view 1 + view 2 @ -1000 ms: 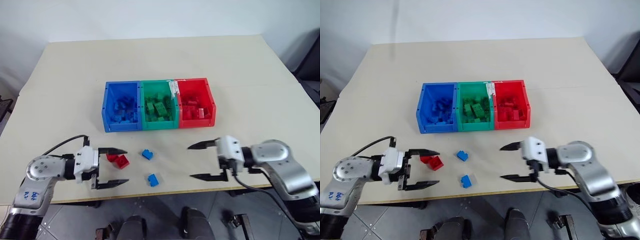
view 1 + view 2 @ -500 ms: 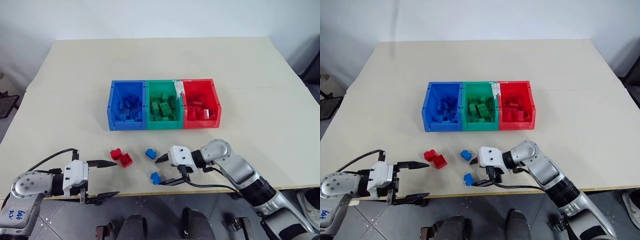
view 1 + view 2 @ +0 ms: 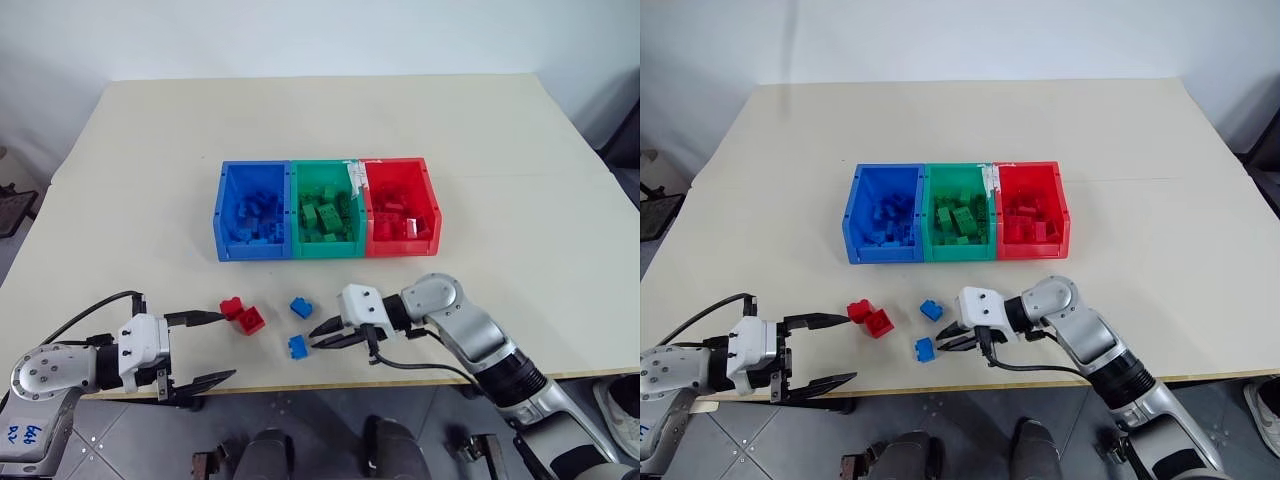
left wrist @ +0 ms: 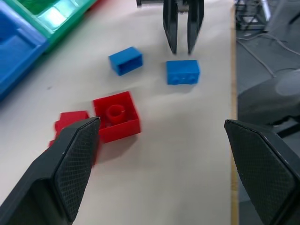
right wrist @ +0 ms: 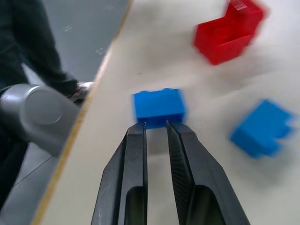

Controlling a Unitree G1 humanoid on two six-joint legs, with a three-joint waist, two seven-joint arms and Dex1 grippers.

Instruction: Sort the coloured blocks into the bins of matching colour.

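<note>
Near table's front edge: right gripper (image 3: 318,334) pinched closed, empty, tips at blue block (image 3: 297,346). Left gripper (image 3: 208,347) spread wide, empty, upper finger by two red blocks (image 3: 243,314). Second blue block (image 3: 301,307) just beyond. Farther back, blue bin (image 3: 254,211), green bin (image 3: 327,209), red bin (image 3: 400,205) joined in row on table (image 3: 500,150).

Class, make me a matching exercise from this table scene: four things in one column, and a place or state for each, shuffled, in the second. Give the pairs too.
Column one:
1. left claw
2. right claw
3. green bin
4. two red blocks

Column two:
A. middle of the row of bins
B. shut, empty, tips at the nearer blue block
C. open wide
D. loose on the table, just ahead of the open fingers

Pairs: 1-C, 2-B, 3-A, 4-D
</note>
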